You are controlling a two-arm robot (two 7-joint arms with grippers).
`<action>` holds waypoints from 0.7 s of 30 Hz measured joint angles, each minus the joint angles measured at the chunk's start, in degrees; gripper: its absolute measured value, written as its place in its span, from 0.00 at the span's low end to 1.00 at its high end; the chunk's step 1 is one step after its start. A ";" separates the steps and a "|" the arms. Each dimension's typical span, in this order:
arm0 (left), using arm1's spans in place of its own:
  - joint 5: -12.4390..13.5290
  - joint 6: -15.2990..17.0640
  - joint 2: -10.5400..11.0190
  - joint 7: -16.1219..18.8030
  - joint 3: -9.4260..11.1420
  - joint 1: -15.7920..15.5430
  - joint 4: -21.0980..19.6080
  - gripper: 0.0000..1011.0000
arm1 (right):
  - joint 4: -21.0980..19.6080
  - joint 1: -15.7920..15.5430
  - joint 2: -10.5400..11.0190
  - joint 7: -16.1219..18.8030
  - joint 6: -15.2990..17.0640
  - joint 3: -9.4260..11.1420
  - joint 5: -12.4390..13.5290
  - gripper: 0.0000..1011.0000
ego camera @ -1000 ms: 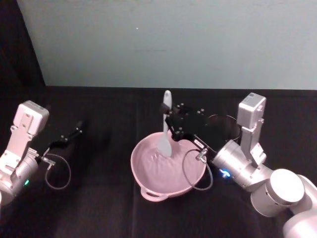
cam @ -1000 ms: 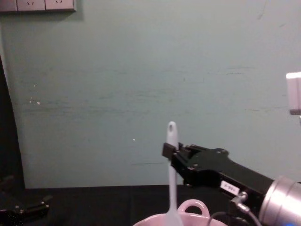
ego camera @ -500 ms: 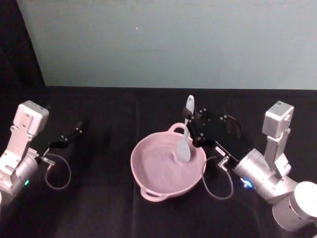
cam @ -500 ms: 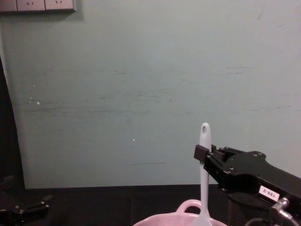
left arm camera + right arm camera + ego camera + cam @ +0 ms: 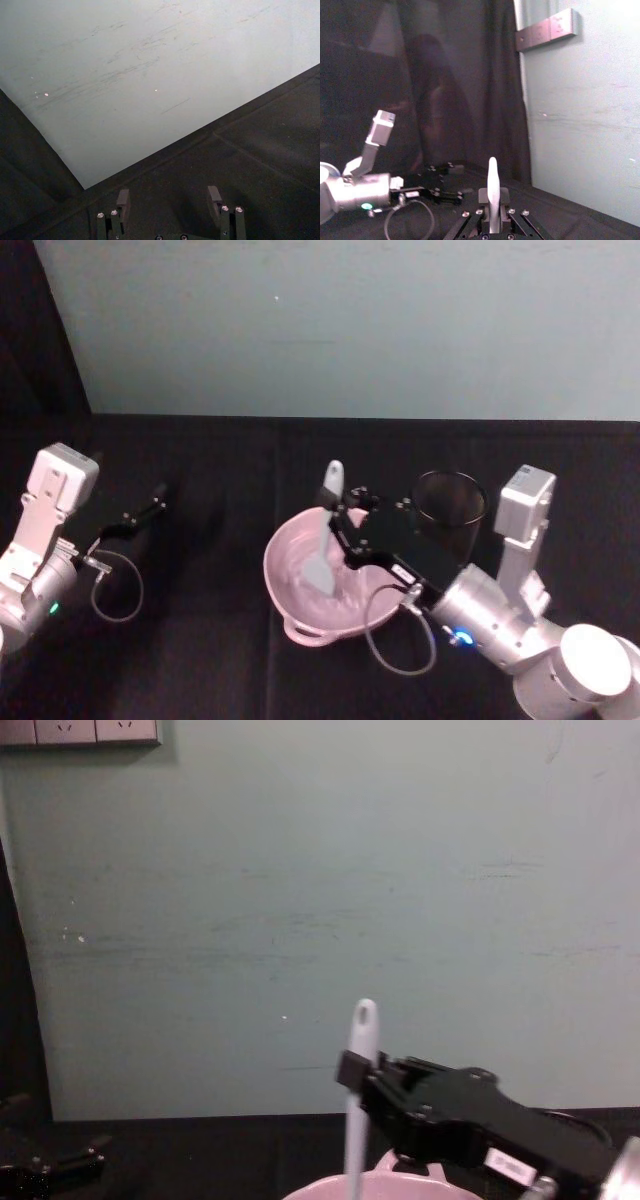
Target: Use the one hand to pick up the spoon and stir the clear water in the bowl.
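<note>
The pale pink bowl (image 5: 274, 571) sits mid-table, its rim just showing in the chest view (image 5: 320, 1189). My right gripper (image 5: 341, 521), black and angular, reaches over the bowl from the right and is shut on the white spoon (image 5: 322, 565). The spoon stands nearly upright, its flat head down in the water near the bowl's left-middle, its holed handle end pointing up (image 5: 362, 1020). The right wrist view shows the handle (image 5: 493, 192) pinched between the fingers. My left gripper (image 5: 148, 510) is parked open at the far left, low over the black cloth (image 5: 169, 197).
A black wire-mesh cup (image 5: 450, 498) stands just right of the bowl, behind my right arm. A grey cable (image 5: 395, 645) loops from the right wrist in front of the bowl. A pale green wall (image 5: 320, 900) closes the back of the table.
The right gripper swept the spoon from the bowl's back-middle to its right side, then back left and nearer across the water. The left arm has not moved.
</note>
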 joint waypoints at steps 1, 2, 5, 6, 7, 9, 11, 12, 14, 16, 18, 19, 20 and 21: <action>0.00 0.00 0.00 0.00 0.00 0.00 0.00 0.99 | 0.34 0.33 -0.29 0.23 -0.11 -0.30 0.11 0.12; 0.00 0.00 0.00 0.00 0.00 0.00 0.00 0.99 | 1.17 1.07 -0.87 0.64 -0.35 -0.83 0.22 0.12; 0.00 0.00 0.00 0.00 0.00 0.00 0.00 0.99 | 3.17 2.89 -2.07 1.16 -1.04 -1.76 0.23 0.12; 0.00 0.00 0.00 0.00 0.00 0.00 0.00 0.99 | 3.78 3.37 -2.37 1.22 -1.24 -1.94 0.20 0.12; 0.00 0.00 0.00 0.00 0.00 0.00 0.00 0.99 | 4.34 3.78 -2.62 1.25 -1.46 -2.07 0.16 0.12; 0.00 0.00 0.00 0.00 0.00 0.00 0.00 0.99 | 6.19 5.07 -3.37 1.21 -2.38 -2.33 -0.24 0.12; 0.00 0.00 0.00 0.00 0.00 0.00 0.00 0.99 | 7.30 5.84 -3.78 1.05 -3.06 -2.31 -0.57 0.12; 0.00 0.00 0.00 0.00 0.00 0.00 0.00 0.99 | 8.34 6.40 -4.06 0.74 -3.57 -2.15 -0.83 0.12; 0.00 0.00 0.00 0.00 0.00 0.00 0.00 0.99 | 9.50 7.11 -4.39 -0.11 -4.34 -1.64 -1.36 0.12; 0.00 0.00 0.00 0.00 0.00 0.00 0.00 0.99 | 10.02 7.38 -4.47 -0.70 -4.78 -1.25 -1.75 0.12; 0.00 0.00 0.00 0.00 0.00 0.00 0.00 0.99 | 10.21 7.54 -4.46 -1.23 -5.10 -0.84 -2.14 0.12; 0.00 0.00 0.00 0.00 0.00 0.00 0.00 0.99 | 10.24 7.57 -4.37 -1.72 -5.36 -0.40 -2.49 0.12; 0.00 0.00 0.00 0.00 0.00 0.00 0.00 0.99 | 10.22 7.57 -4.28 -1.97 -5.46 -0.13 -2.63 0.12; 0.00 0.00 0.00 0.00 0.00 0.00 0.00 0.99 | 10.17 7.56 -4.16 -2.18 -5.51 0.13 -2.76 0.12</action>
